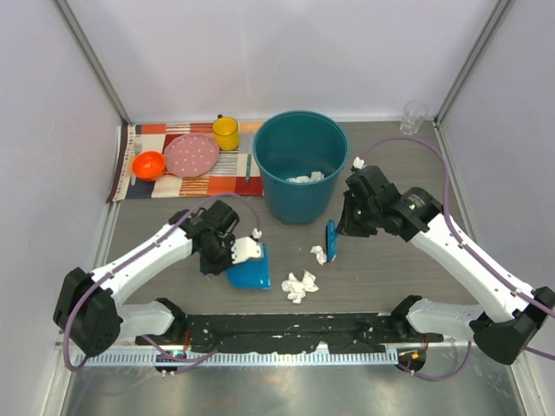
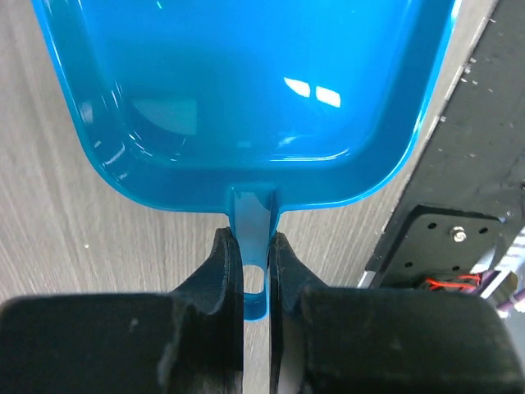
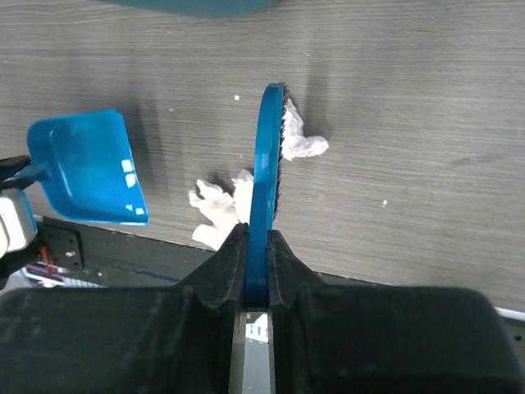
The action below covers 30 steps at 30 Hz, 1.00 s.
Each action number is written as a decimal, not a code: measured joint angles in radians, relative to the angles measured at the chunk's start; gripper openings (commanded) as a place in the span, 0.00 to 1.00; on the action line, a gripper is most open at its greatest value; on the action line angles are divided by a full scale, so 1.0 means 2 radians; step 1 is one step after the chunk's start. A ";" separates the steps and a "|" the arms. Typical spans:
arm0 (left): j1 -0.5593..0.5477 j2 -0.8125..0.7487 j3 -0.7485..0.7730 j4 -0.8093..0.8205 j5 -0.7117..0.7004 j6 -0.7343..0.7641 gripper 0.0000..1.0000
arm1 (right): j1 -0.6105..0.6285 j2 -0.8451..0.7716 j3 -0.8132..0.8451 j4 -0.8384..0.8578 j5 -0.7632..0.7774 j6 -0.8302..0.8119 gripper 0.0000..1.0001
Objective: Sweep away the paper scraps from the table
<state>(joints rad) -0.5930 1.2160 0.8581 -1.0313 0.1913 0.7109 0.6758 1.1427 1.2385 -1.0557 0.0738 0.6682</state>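
Note:
Two crumpled white paper scraps lie on the dark wood-grain table [image 1: 408, 260]: a small one [image 1: 319, 254] and a bigger one [image 1: 299, 286]. My right gripper [image 1: 344, 227] is shut on a blue brush [image 1: 331, 240], held on edge. In the right wrist view the brush's [image 3: 267, 172] bristles touch the small scrap [image 3: 305, 144], and the bigger scrap [image 3: 215, 205] lies to its left. My left gripper [image 1: 232, 256] is shut on the handle of a blue dustpan [image 1: 251, 274], which is held above the table, left of the scraps. The handle [image 2: 253, 238] sits clamped between the fingers, and the pan [image 2: 246, 90] is empty.
A teal bucket [image 1: 299, 165] with paper inside stands just behind the brush; a small white bit [image 1: 358, 162] shows at its right. A striped placemat [image 1: 217, 184] at the back left carries an orange bowl [image 1: 148, 164], pink plate [image 1: 192, 155] and yellow cup [image 1: 226, 133]. A glass [image 1: 414, 116] stands back right.

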 measured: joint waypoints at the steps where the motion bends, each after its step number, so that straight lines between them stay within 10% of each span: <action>1: -0.019 0.005 0.000 -0.002 -0.002 -0.001 0.00 | 0.000 0.000 0.004 -0.010 0.007 0.001 0.01; 16: -0.130 0.105 -0.012 0.016 -0.045 -0.034 0.00 | 0.000 0.013 -0.110 0.043 0.080 -0.012 0.01; 30: -0.136 0.162 0.015 0.056 -0.001 -0.064 0.00 | 0.029 -0.025 -0.206 0.193 -0.051 -0.011 0.01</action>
<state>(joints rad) -0.8650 1.5402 0.8883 -0.9203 0.1898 0.5823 0.7338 1.0927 0.8272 -0.6693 -0.0277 0.6453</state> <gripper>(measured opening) 0.105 0.146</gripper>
